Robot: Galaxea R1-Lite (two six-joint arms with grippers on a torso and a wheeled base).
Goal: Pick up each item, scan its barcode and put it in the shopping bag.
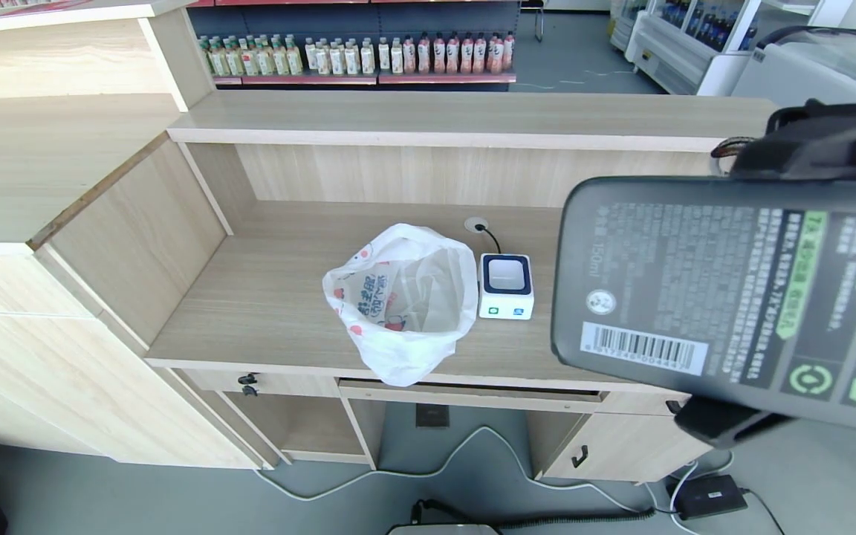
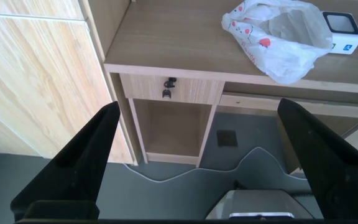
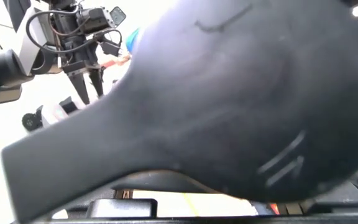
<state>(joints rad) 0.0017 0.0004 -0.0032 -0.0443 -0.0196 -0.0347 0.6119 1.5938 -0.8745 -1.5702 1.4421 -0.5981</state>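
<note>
Status: early in the cycle, I'd say pick done, scan and bagging both left.

- Right gripper [image 1: 762, 282] is clamped on the item [image 1: 695, 297], a dark flat pack, with one finger above it and one below. You're holding it up close to the head camera, high over the right end of the counter [image 1: 264, 297].
- Barcode [image 1: 643, 348] is on the face turned toward the head camera. It isn't aimed at the scanner [image 1: 506, 284], and the item is well apart from it. My read: not scanned yet.
- Scanner sits on the counter just beside the bag [image 1: 398, 297], on its right, window facing up.
- Bag stands with its mouth open. What you can see inside is bare plastic, so I'd judge nothing is bagged yet.
- Left gripper [image 2: 197, 168] has its fingers spread wide and carries nothing. It hangs in front of the counter, above the top, off toward the left end.

Left to do for this item:
1. Turn the barcode down toward the scanner window and bring it in over the scanner.
2. Shift over the bag mouth and let go.

Can't tell how many more items are queued. Watch the bag rim: it's floppy and may fold in on the drop.
</note>
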